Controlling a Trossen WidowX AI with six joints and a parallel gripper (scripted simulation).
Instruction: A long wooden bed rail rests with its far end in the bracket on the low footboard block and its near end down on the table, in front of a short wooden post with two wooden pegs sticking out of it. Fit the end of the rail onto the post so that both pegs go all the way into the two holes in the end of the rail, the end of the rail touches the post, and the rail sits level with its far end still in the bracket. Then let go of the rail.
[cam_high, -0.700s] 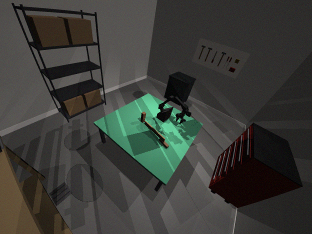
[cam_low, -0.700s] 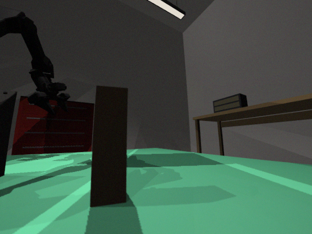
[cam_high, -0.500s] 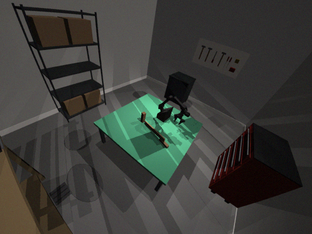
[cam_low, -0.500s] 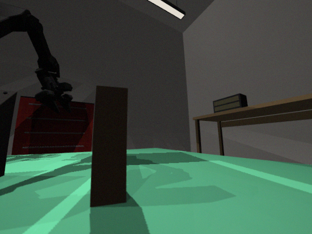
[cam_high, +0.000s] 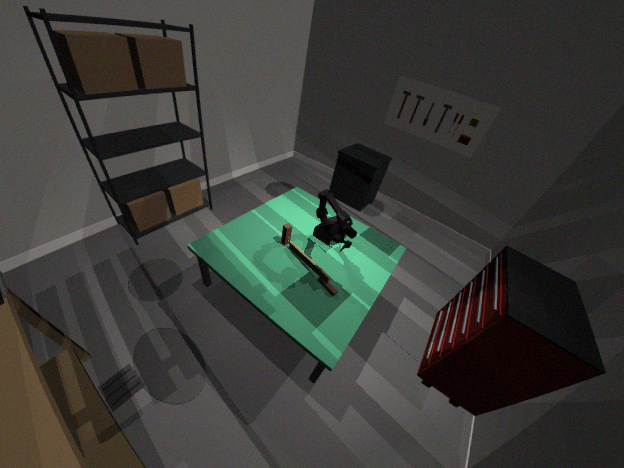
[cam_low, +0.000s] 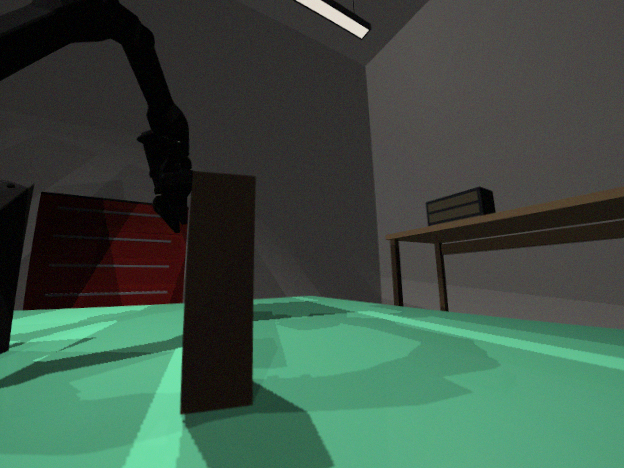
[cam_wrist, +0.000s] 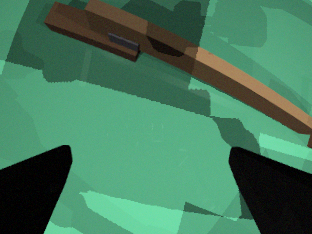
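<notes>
The wooden rail runs from the low footboard block to the foot of the upright post. Its far end sits at the grey bracket on the block. Its near end lies low in front of the post; the pegs and end holes cannot be made out. The post hides the rail in the exterior view. My gripper is open and empty, above the table to the robot's side of the rail. In the wrist view the rail passes beyond the fingertips, not between them.
The robot's base stands on the green table beside the rail. A red tool cabinet, a shelf rack with boxes and a dark cabinet stand off the table. A wooden workbench is by the wall.
</notes>
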